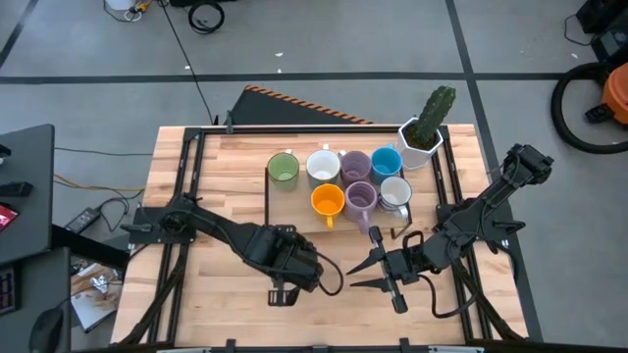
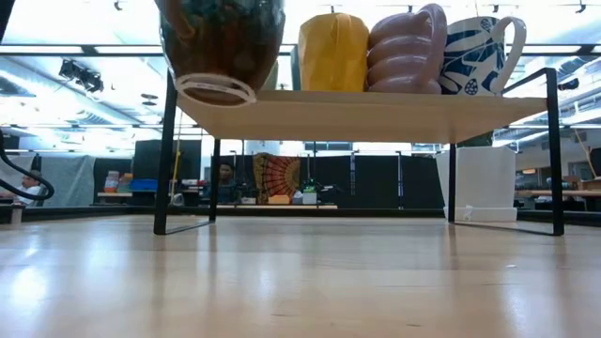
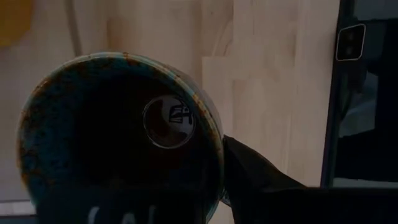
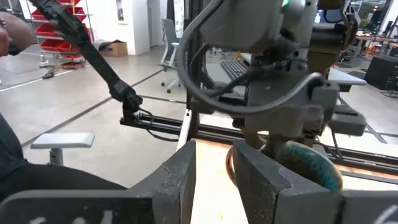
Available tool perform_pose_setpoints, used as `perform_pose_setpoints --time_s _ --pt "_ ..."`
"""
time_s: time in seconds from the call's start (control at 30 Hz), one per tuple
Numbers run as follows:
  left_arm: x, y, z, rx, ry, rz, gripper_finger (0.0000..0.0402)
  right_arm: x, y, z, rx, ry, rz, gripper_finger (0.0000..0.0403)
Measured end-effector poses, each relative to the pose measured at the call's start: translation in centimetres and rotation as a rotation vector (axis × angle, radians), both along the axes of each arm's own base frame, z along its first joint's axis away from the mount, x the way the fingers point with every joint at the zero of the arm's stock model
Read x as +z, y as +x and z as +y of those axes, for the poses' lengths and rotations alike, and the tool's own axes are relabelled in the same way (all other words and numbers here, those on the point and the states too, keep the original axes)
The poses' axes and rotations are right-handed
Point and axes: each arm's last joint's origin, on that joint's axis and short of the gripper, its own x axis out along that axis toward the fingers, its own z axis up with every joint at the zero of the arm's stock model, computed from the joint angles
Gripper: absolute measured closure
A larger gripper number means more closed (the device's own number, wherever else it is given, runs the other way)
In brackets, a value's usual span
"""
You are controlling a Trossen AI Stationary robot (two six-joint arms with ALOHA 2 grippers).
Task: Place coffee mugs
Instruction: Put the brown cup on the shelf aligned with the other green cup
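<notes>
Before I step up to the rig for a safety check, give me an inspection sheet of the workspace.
Surface: wooden table with a low shelf at the back.
Job's things: seven mugs stand on the shelf; a dark mug is held clear of the table.
Clutter: potted cactus beside the shelf.
Grippers: left gripper shut on the dark mug; right gripper empty, fingers apart, facing it.
Cables: black cable across the floor behind the table.
Surroundings: monitor and vacuum off the table.
</notes>
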Motion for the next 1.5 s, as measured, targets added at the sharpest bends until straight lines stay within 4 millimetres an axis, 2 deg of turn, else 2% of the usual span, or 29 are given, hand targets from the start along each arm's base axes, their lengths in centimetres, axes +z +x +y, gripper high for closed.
perform_pose_setpoints --time_s 0.33,0.6,0.83,1.23,1.5 --pt "2.4 -1.3 1.3 0.017 -0.024 -0.06 0.0364 0.0 0.0 -0.1 -0.028 -0.004 0.0 0.0291" --pt "3.6 -1.9 2.5 0.027 0.001 -0.106 0.0364 0.0 0.0 -0.1 -0.028 -0.003 -0.001 0.0291" --pt "3.7 -1.1 4.7 0.01 0.031 -0.106 0.0364 0.0 0.0 -0.1 -0.027 -0.003 -0.002 0.0291" --pt "3.7 0.1 8.8 0.091 0.025 -0.095 0.0363 0.0 0.0 -0.1 -0.028 0.004 0.002 0.0291" --pt "3.0 0.4 9.7 0.12 0.015 -0.067 0.0363 -0.1 -0.1 0.1 -0.016 0.005 0.006 0.0291"
